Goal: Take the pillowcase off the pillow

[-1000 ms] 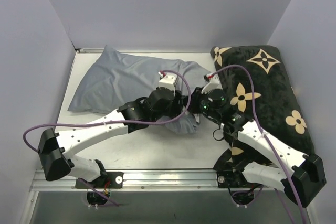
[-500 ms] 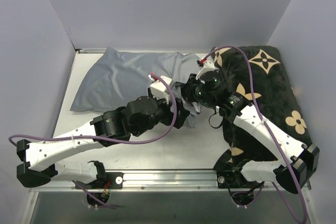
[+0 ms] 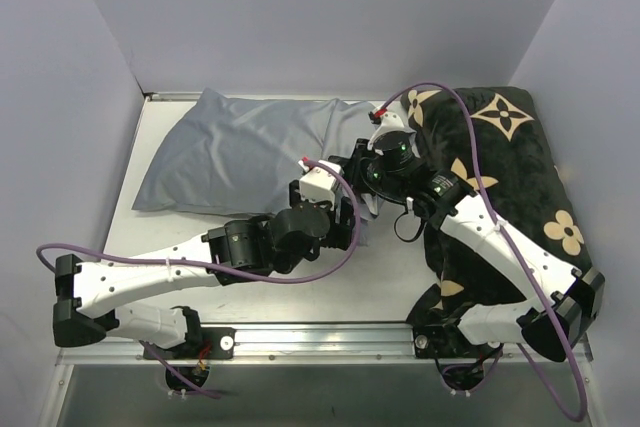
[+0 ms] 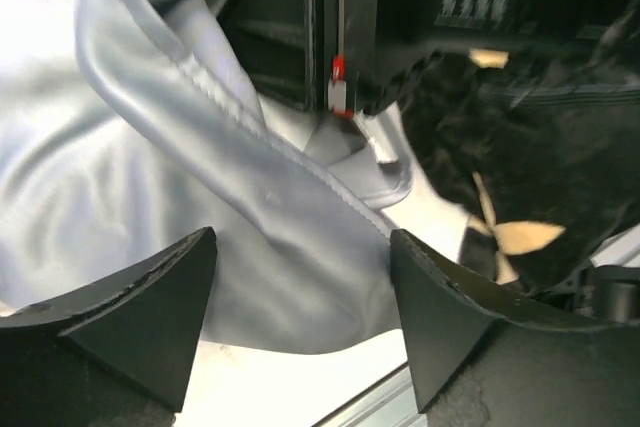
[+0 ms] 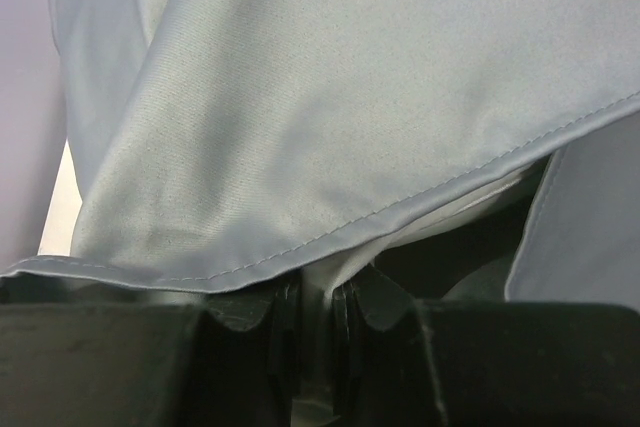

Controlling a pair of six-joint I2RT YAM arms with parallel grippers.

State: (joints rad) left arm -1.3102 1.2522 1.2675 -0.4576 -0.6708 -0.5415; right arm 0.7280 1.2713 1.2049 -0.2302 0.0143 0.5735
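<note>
The grey pillowcase (image 3: 240,152) covers the pillow at the back left, its open end toward the middle. My right gripper (image 3: 362,169) is at that open end. In the right wrist view it (image 5: 320,312) is shut on white pillow fabric (image 5: 450,213) that comes out under the pillowcase's stitched hem (image 5: 330,97). My left gripper (image 3: 350,222) is just in front of it, open. In the left wrist view its jaws (image 4: 300,317) stand wide apart over the loose grey hem (image 4: 250,217), touching nothing. The pillow's blue tag is hidden.
A black plush cushion with tan flower motifs (image 3: 510,177) lies along the right side, under my right arm; it also shows in the left wrist view (image 4: 520,137). Grey walls close in the white table (image 3: 300,287) at the left, back and right.
My right gripper has moved toward the back left with the fabric. The pillowcase's open end has drawn back with it. My left arm has shifted, its gripper now slightly higher.
</note>
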